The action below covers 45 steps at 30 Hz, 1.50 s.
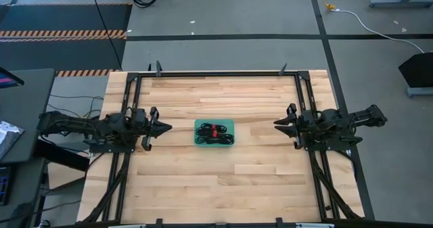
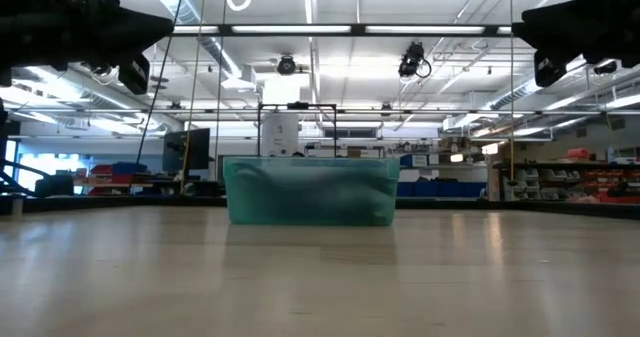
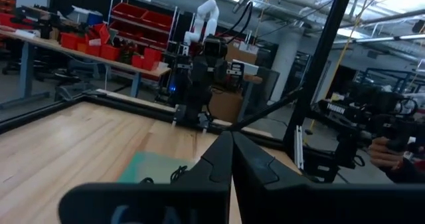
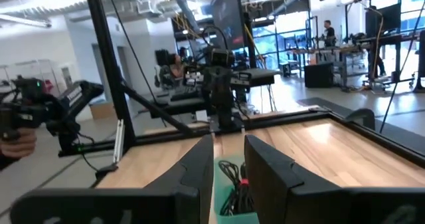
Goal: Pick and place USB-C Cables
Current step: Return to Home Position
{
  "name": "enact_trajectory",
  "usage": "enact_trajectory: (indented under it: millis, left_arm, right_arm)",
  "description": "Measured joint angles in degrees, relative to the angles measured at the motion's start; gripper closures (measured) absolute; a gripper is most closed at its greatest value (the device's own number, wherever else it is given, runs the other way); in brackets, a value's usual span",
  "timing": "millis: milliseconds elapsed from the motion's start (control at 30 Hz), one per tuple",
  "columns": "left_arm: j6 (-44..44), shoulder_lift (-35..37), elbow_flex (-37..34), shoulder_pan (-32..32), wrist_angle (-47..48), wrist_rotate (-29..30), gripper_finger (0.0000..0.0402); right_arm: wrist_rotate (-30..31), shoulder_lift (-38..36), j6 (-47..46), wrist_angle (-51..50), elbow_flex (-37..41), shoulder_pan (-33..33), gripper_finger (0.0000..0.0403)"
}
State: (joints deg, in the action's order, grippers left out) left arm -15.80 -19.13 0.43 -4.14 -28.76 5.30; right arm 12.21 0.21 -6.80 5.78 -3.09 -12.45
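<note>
High view, tray: the teal tray (image 1: 231,122) sat at the middle of the wooden table (image 1: 203,194), inside the black frame (image 1: 216,73) that ran round the tabletop.
High view, cables: the USB-C cables (image 1: 212,132) lay bundled together inside the tray, mostly black, with a red tie among them.
High view, grippers: the left gripper (image 1: 168,126) hung well to one side of the tray and the right gripper (image 1: 276,124) well to the other. Both pointed at it, and neither touched it.
High view, floor: a white cord (image 1: 369,24) trailed over the floor beyond the table's far right corner, and striped floor tape (image 1: 61,34) ran beyond the far left corner.
Low view: the tray (image 2: 310,192) stood alone on the table with translucent walls, and the cables inside showed only as a dim blur. Dark arm parts hung above it on both sides, clear of it.
Left wrist view: the left gripper (image 3: 232,139) had its fingers pressed together, holding nothing. They hid most of the tray (image 3: 149,165), where a loop of the USB-C cables (image 3: 176,174) showed. Beyond the tray stood the right arm (image 3: 199,84), with red bins (image 3: 133,34) and a white robot arm (image 3: 206,14) behind it. A person's hand (image 3: 384,154) was off the table's edge.
Right wrist view: the right gripper (image 4: 230,139) had its fingers slightly apart and empty. Through the gap the tray (image 4: 229,219) and the cables (image 4: 236,183) showed. Beyond the tray stood the left arm (image 4: 222,84), and a person's hand (image 4: 18,144) gripped a dark handle outside the frame.
</note>
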Motion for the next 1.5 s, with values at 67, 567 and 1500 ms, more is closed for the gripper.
enact_trajectory:
  millis: [67, 567, 1500]
  left_arm:
    - [-0.01, 0.13, 0.0, 0.0, 0.8, 0.0, 0.0391]
    - [0.01, 0.11, -0.02, 0.02, 1.67, -0.59, 0.039]
    - [14.67, 0.04, -0.04, 0.17, 2.54, -1.95, 0.039]
  right_arm:
    - [0.0, 0.11, 0.36, 0.81, 1.07, 0.0, 0.0312]
    - [6.04, 0.5, 1.37, 0.59, 2.73, -0.31, 0.0312]
    - [9.64, 2.9, 4.9, -1.77, 2.73, -0.09, 0.0394]
